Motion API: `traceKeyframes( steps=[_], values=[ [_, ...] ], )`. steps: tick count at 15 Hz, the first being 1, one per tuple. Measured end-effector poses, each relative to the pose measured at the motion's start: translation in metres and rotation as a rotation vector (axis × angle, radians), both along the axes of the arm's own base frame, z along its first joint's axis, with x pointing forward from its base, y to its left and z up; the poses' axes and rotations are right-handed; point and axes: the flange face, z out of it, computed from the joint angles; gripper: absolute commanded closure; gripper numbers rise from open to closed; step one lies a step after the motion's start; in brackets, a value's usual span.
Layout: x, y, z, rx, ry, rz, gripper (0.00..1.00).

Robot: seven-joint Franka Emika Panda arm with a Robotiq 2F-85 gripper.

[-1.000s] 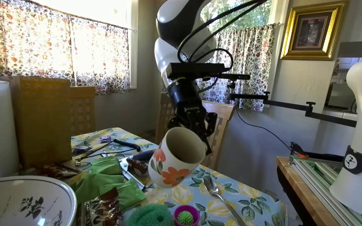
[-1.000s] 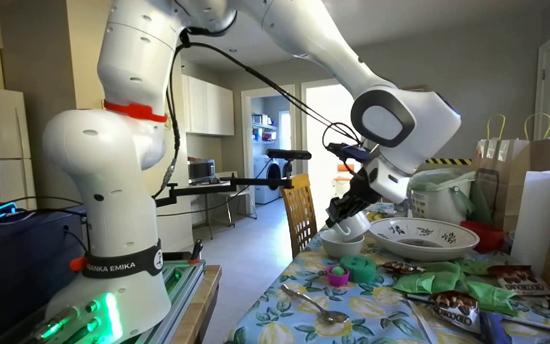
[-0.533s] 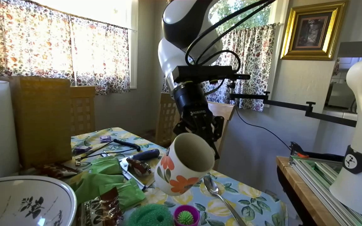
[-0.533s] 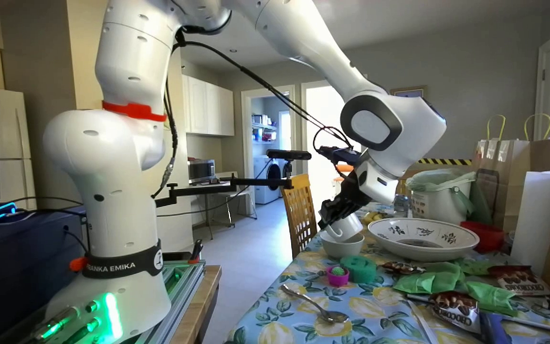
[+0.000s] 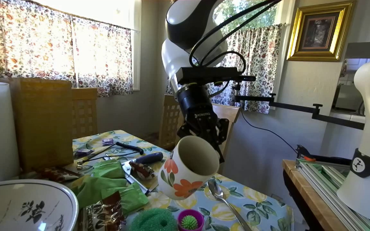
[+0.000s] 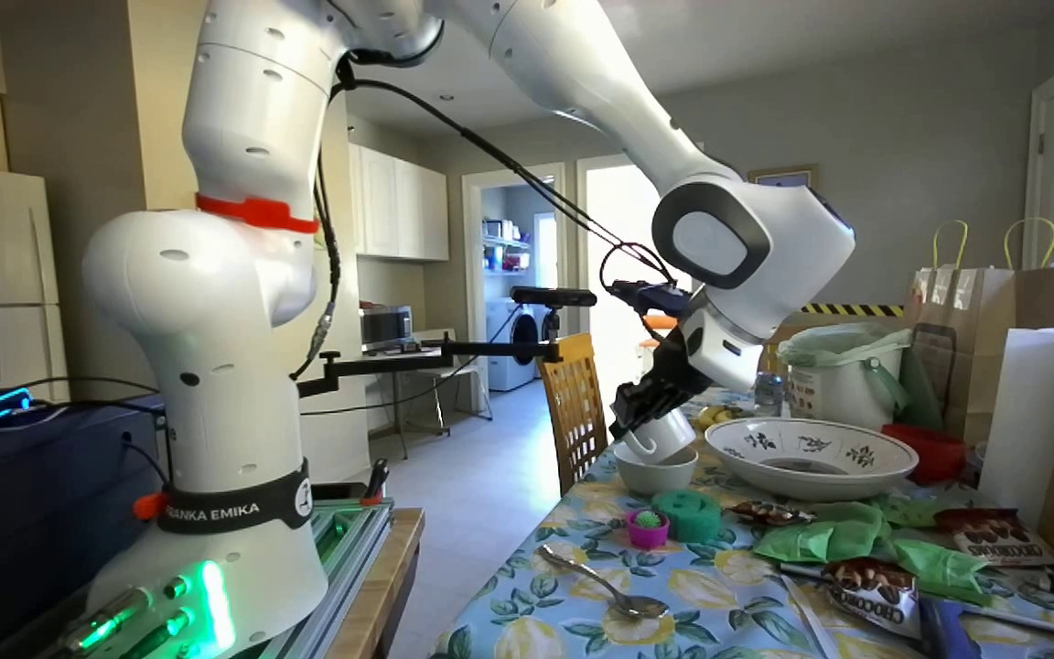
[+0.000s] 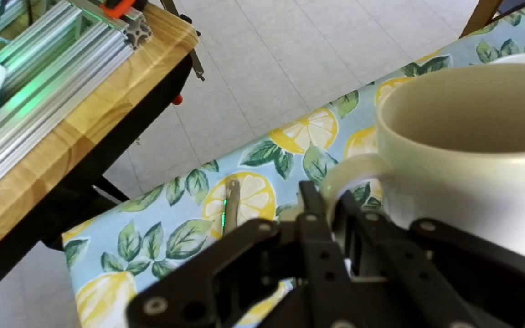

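Your gripper (image 7: 327, 200) pinches the mug (image 5: 188, 168) by its handle (image 7: 357, 169); the mug hangs tilted above the table (image 5: 246, 200). Move slowly, since a handle-only grip may let it pivot. You see no contents in the mug's visible interior. The pink cup (image 6: 647, 537) holds a spiky green piece (image 6: 647, 519); the inside of the small white bowl (image 6: 655, 478) is hidden.

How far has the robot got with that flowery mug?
Looks done: picking up the flowery mug, since it hangs above the tablecloth. Now: the hand is shut on its handle, holding it tilted. Probably left: setting it down and letting go, because it isn't standing on the tablecloth yet.
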Motion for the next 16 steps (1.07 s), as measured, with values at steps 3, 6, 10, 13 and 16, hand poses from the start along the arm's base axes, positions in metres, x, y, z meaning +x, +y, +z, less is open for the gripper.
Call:
traceKeyframes(
  steps=[3,6,10,13,16],
  values=[
    [0.000,0.000,0.000,0.000,0.000,0.000,0.97],
    [-0.001,0.002,-0.002,-0.001,0.005,0.001,0.97],
    [-0.001,0.011,-0.002,-0.016,0.021,-0.009,0.97],
    [0.003,0.022,0.002,-0.045,0.037,-0.031,0.97],
    [0.013,0.040,0.012,-0.072,0.032,-0.033,0.97]
  ],
)
